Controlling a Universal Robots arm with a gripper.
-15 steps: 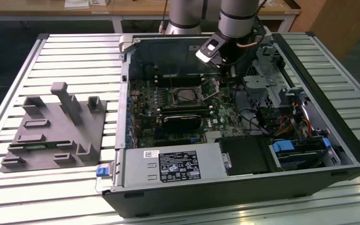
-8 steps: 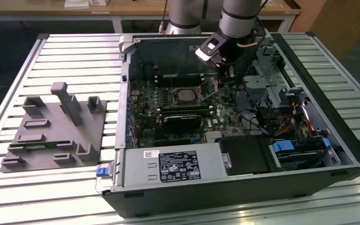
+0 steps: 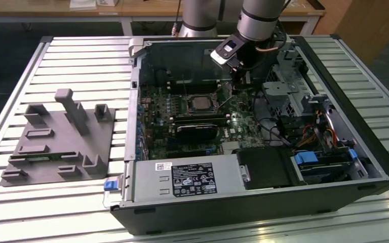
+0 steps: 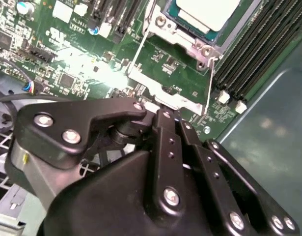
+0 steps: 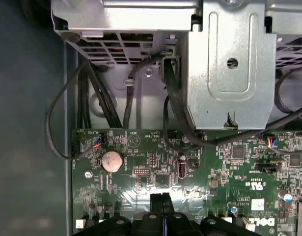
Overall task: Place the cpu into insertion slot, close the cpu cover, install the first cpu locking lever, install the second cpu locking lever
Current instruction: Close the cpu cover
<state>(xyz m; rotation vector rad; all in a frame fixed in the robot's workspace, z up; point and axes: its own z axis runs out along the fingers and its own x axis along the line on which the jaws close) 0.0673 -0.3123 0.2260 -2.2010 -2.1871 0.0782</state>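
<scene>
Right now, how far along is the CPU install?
Done: the cpu sits in the insertion slot, with the cpu cover still open beside it. In hand: nothing; the shut claw hovers close beside the socket. Left: closing the cpu cover and installing the wire locking levers.

pincer (image 3: 240, 77) hovers near cpu (image 3: 198, 103)
</scene>
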